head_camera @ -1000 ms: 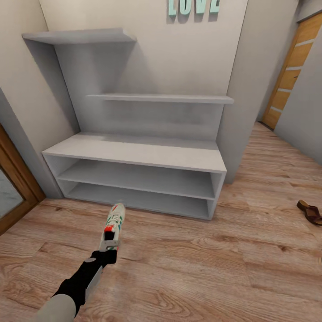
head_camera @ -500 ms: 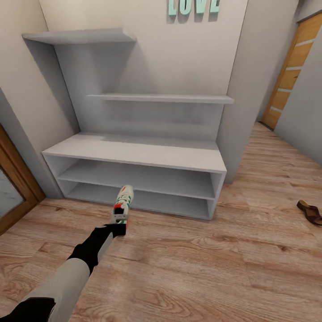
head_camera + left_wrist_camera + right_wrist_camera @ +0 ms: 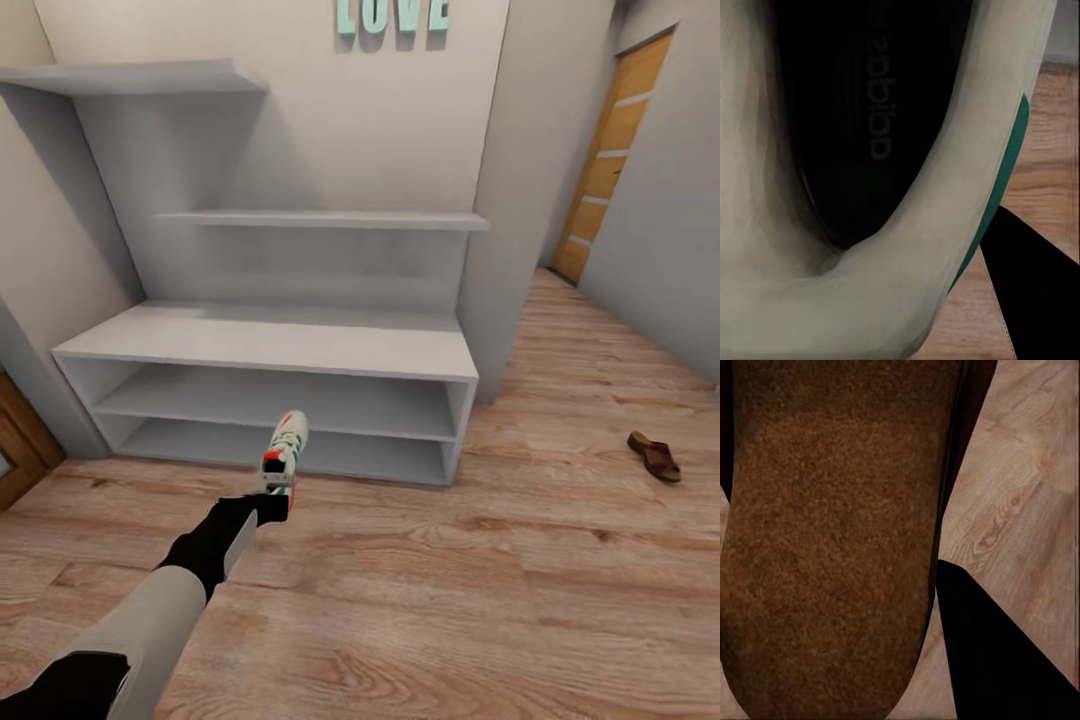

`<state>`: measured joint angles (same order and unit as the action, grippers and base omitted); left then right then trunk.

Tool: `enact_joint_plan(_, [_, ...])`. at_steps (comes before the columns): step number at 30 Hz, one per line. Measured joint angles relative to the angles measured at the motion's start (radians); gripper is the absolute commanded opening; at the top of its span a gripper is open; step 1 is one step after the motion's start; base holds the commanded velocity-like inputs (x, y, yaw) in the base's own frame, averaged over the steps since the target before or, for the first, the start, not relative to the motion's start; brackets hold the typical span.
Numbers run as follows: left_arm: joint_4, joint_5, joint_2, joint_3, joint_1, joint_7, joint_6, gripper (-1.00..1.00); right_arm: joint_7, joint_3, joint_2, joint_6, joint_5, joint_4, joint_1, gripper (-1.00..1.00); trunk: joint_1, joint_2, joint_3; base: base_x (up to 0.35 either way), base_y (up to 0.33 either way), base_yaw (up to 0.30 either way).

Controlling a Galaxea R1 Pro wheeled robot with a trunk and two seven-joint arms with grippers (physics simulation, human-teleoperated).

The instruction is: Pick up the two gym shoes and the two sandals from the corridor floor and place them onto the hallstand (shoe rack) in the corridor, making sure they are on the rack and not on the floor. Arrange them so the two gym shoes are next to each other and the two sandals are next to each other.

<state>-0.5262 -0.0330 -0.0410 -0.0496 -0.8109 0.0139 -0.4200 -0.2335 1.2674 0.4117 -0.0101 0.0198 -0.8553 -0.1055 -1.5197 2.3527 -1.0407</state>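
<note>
- Across the lower part of the head view runs the corridor floor [image 3: 520, 600], warm light-brown wood plank with visible grain and knots.
- Against the far wall stands the hallstand [image 3: 270, 345], a wide, low, pale-grey unit with a flat bench top and two open shelf levels; nothing lies on the top or on the shelves that show.
- Above it hang two unlike wall shelves [image 3: 320, 220], and pale teal letters [image 3: 392, 14] are fixed on the wall higher up.
- At the far right a wooden door [image 3: 608, 165] closes the end of the corridor.
- From the lower left the left arm [image 3: 150, 620] reaches forward toward the front of the hallstand.
- At its end the left gripper [image 3: 272, 498] is clamped on the heel of one gym shoe [image 3: 284, 452], which is held off the floor, toe pointing at the lower shelf, just in front of the unit; the left wrist view looks into the shoe's dark inside with the green stripe at its side.
- One sandal [image 3: 655, 456] lies on the floor well to the right of the hallstand.
- A second sandal [image 3: 832, 540] shows tan footbed close up in the right wrist view, beside one dark finger [image 3: 997, 660] of the right gripper; whether those jaws grip it I cannot tell.
</note>
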Motion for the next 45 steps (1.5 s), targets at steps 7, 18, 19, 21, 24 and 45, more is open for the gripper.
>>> enact_joint_plan(7, [-0.001, 0.001, 0.0, -0.038, -0.002, 0.001, -0.003, -1.0, 0.0, 0.0, -0.002, 0.001, 0.0, 0.002, 0.0, -1.0, -0.004, 0.007, -0.003, 0.0, 0.0, -0.284])
enact_joint_plan(18, [-0.002, 0.004, 0.008, -0.043, -0.008, -0.01, -0.002, -1.0, 0.0, -0.002, -0.002, 0.003, 0.002, 0.004, 0.0, -1.0, -0.046, 0.084, -0.048, 0.0, 0.0, -0.022])
enact_joint_plan(19, [-0.002, 0.005, 0.008, -0.043, -0.014, -0.011, -0.002, -1.0, 0.0, -0.002, -0.002, 0.003, 0.002, 0.004, 0.0, -1.0, -0.05, 0.091, -0.053, 0.0, 0.0, 0.0])
enact_joint_plan(21, [-0.002, 0.006, 0.009, -0.043, -0.03, -0.013, -0.002, -1.0, 0.0, -0.002, -0.002, 0.003, 0.002, 0.004, 0.0, -1.0, -0.057, 0.105, -0.062, 0.0, 0.0, 0.0])
enact_joint_plan(24, [0.0, 0.005, 0.01, -0.041, -0.051, -0.017, -0.005, -1.0, 0.0, -0.002, -0.002, 0.003, 0.002, 0.003, 0.0, -1.0, -0.069, 0.126, -0.076, 0.0, 0.0, 0.0])
enact_joint_plan(45, [0.008, -0.009, 0.027, -0.034, -0.048, -0.067, -0.033, -1.0, 0.001, -0.003, -0.002, 0.004, 0.039, 0.004, 0.0, -1.0, -0.085, 0.149, -0.141, 0.0, 0.0, 0.0])
